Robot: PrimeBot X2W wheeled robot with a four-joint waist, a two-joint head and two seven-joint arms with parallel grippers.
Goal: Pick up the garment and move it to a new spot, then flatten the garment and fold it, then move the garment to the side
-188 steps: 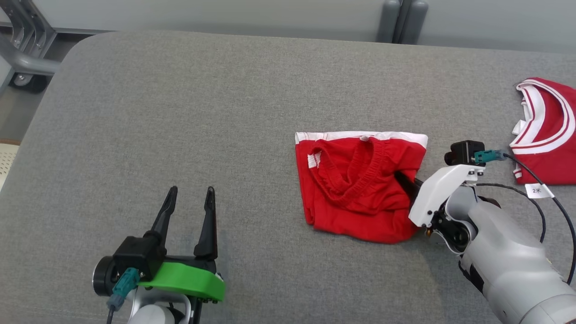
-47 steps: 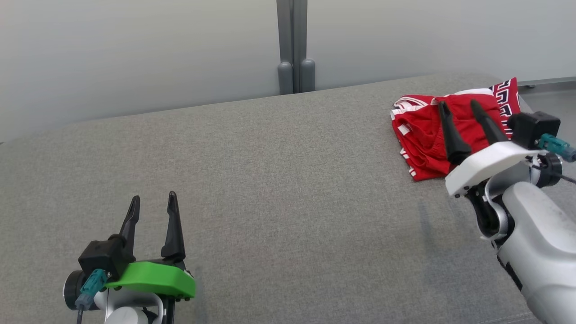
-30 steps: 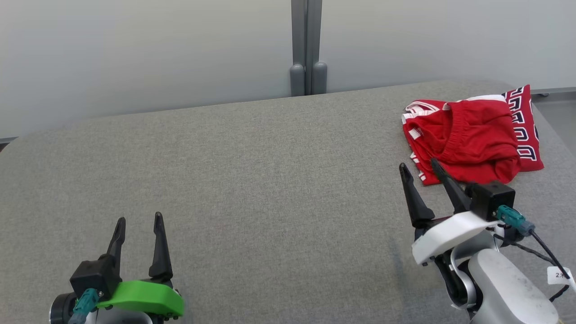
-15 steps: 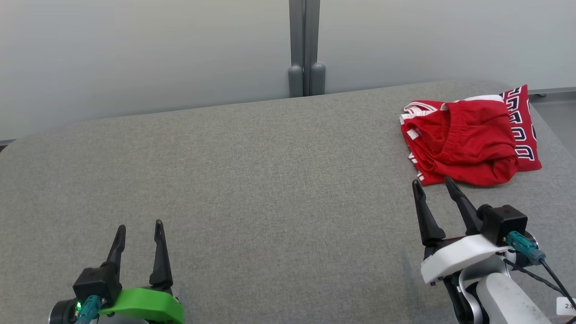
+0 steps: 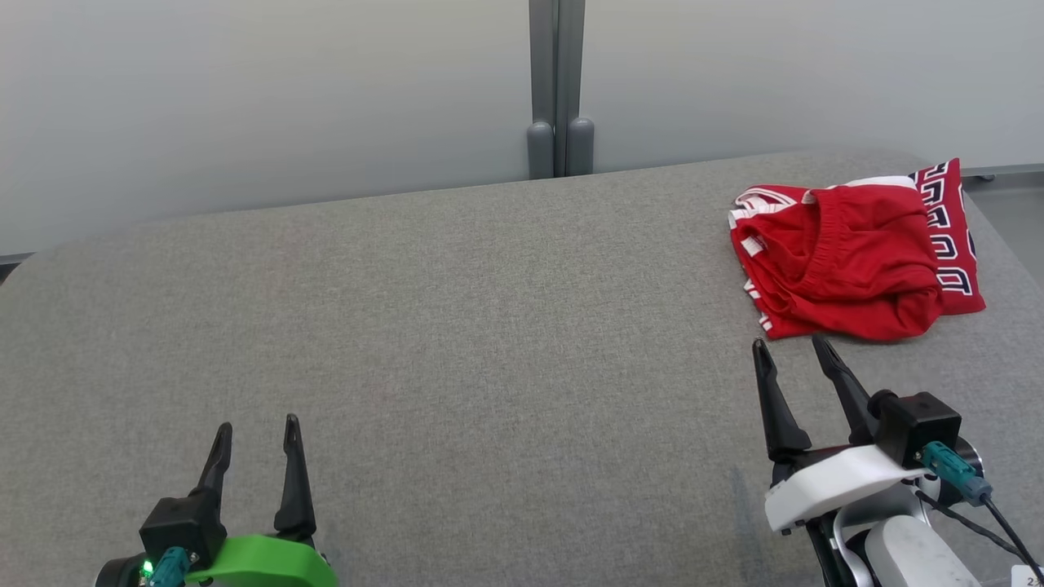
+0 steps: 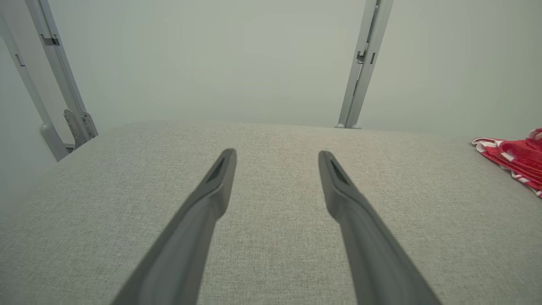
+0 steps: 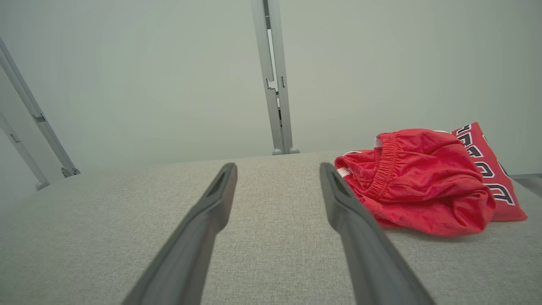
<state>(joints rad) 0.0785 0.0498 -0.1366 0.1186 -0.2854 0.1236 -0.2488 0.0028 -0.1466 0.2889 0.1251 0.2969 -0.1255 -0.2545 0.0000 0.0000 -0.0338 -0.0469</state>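
The folded piece looks set aside, so back your right gripper (image 5: 789,342) off level, letting neither finger hook the near hem. Its two dark fingers stand moderately apart, holding nothing. Your left gripper (image 5: 257,424) is likewise parted and empty, near the front edge. Just beyond the right fingertips, the folded red shorts with the elastic waistband (image 5: 840,261) lie on a red lettered jersey (image 5: 950,228). Both sit at the far right corner of the grey fabric-covered table (image 5: 457,310).
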